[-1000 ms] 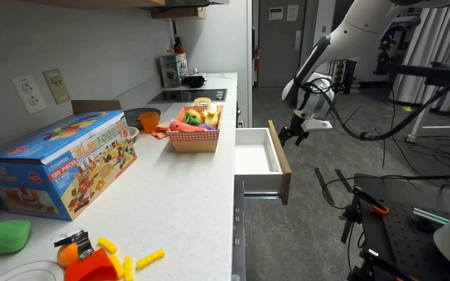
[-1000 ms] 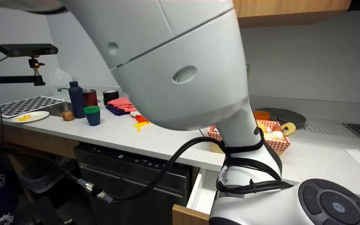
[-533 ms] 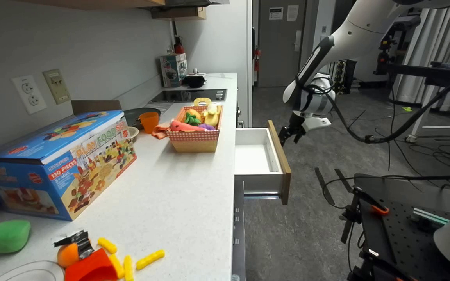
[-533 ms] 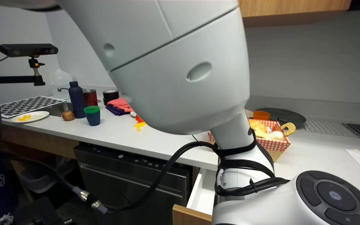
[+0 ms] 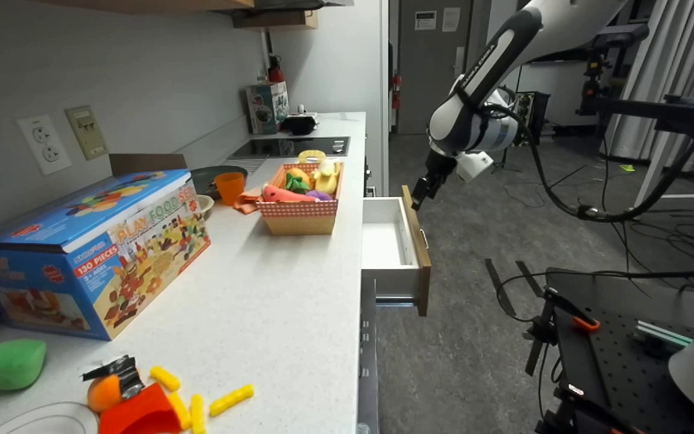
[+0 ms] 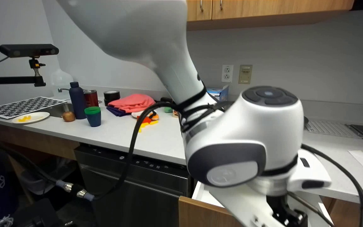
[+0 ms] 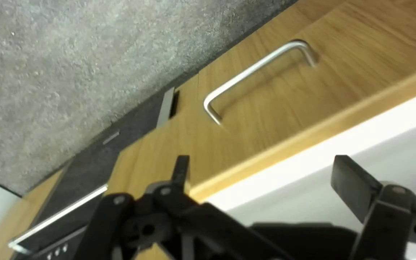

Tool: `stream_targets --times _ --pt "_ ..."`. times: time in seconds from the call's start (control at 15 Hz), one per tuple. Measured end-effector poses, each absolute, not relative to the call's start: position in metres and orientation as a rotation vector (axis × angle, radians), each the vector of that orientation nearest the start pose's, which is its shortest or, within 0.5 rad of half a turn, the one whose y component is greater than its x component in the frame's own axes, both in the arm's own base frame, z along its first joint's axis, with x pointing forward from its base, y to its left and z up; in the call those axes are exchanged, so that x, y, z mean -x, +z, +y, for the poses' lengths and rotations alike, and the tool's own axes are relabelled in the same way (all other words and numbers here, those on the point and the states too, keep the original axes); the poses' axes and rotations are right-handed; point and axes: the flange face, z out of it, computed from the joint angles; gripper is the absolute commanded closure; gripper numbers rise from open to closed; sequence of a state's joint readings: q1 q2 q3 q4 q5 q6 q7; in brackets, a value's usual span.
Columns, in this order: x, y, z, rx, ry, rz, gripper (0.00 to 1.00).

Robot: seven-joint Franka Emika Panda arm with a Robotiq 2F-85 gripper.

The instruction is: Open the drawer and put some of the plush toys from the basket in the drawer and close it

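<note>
The white drawer [image 5: 386, 244] stands pulled out under the counter, with a wood front; the part of its floor that shows is bare. Its front and metal handle [image 7: 258, 68] show in the wrist view. The arm covers much of the drawer [image 6: 200, 212] in an exterior view. My gripper [image 5: 422, 196] is by the top edge of the drawer front, near its far end. In the wrist view the gripper [image 7: 262, 162] is open, nothing between its fingers. The checked red-orange basket [image 5: 299, 211] on the counter holds several plush toys [image 5: 287, 196], red, yellow, orange, green and purple.
A large blue toy box [image 5: 142, 259], an orange cup [image 5: 231, 187] and a dark pan [image 5: 202, 178] stand on the counter. A green toy [image 5: 12, 364] and yellow pieces [image 5: 232, 399] lie on its near end. A stovetop [image 5: 299, 146] is beyond the basket.
The drawer has moved a little inward. My gripper has risen and moved toward the counter, and the wrist has tilted. The drawer handle now shows in an exterior view.
</note>
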State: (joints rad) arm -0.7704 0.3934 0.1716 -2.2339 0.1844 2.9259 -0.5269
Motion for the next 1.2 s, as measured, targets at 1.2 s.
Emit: stream_targets --times 1.2 --pt "-0.550 0.174 -0.252 3.286 -0.365 -0.031 0.00"
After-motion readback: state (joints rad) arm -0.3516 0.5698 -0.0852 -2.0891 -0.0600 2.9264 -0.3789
